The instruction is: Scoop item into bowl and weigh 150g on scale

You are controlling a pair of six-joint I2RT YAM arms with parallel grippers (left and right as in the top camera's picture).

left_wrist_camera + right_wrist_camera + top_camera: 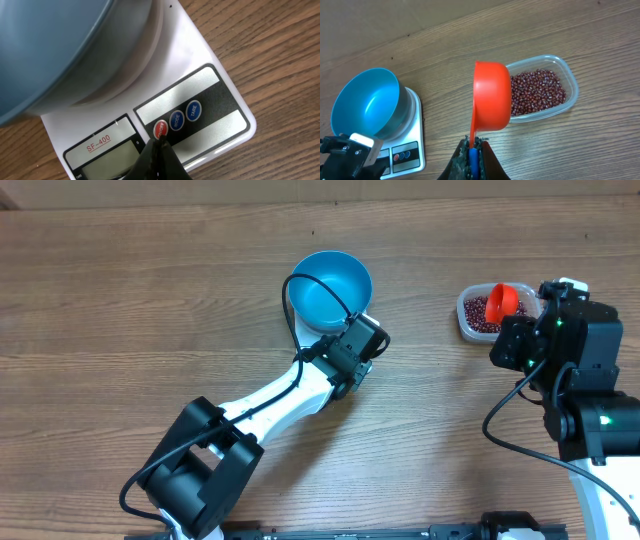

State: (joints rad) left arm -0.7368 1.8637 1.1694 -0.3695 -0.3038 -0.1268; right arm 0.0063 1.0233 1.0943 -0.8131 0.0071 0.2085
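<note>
The light-blue bowl (330,288) stands empty on the white scale (215,105), near the table's middle. My left gripper (159,144) is shut, and its tip touches the scale's red button (160,128) beside the display. At the right, the dark red beans (540,92) lie in a clear tub (571,85). My right gripper (474,147) is shut on the blue-tipped handle of an orange scoop (492,97). The scoop's cup is tilted on its side over the tub's left end. From the right wrist view the bowl (367,102) and scale (412,145) lie to the left.
Bare wooden tabletop (120,300) surrounds the scale and tub. The left arm (270,405) stretches from the front edge up to the scale. The right arm's body (590,400) stands at the right edge, just in front of the tub (478,320).
</note>
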